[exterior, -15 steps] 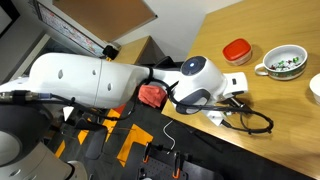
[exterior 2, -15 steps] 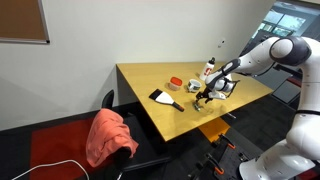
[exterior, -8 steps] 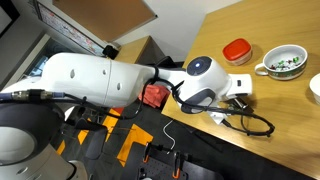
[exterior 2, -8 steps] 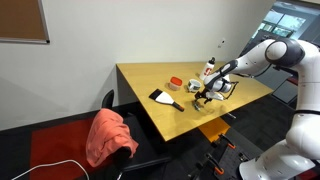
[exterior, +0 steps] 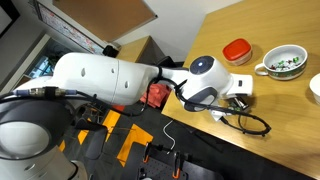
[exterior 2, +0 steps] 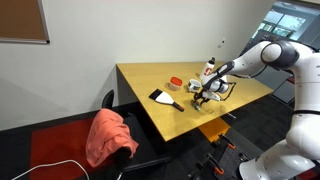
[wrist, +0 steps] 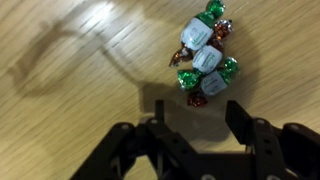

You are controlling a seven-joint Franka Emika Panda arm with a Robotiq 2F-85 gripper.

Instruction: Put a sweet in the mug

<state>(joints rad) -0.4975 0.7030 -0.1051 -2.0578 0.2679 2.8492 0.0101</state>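
Note:
In the wrist view a small cluster of wrapped sweets [wrist: 205, 60], green and silvery-white with a little red, lies on the wooden table. My gripper [wrist: 200, 125] is partly open and empty just short of the cluster, one finger on each side of the gap below it. In an exterior view the gripper [exterior: 240, 86] hangs low over the table near its front edge. The white mug [exterior: 283, 62], with a small handle on its side, stands farther along the table and holds several sweets. In an exterior view the gripper [exterior 2: 205, 94] is near the table's front edge.
A flat red round container [exterior: 236, 50] stands behind the gripper. A black cable loop [exterior: 246, 123] hangs from my wrist above the table. A plain white vessel [exterior: 315, 88] is at the frame edge. A black brush [exterior 2: 165, 98] lies on the table; a red cloth [exterior 2: 110, 135] drapes a chair.
The arm has shifted slightly along the table toward the mug side. The gripper is closing, low over the table.

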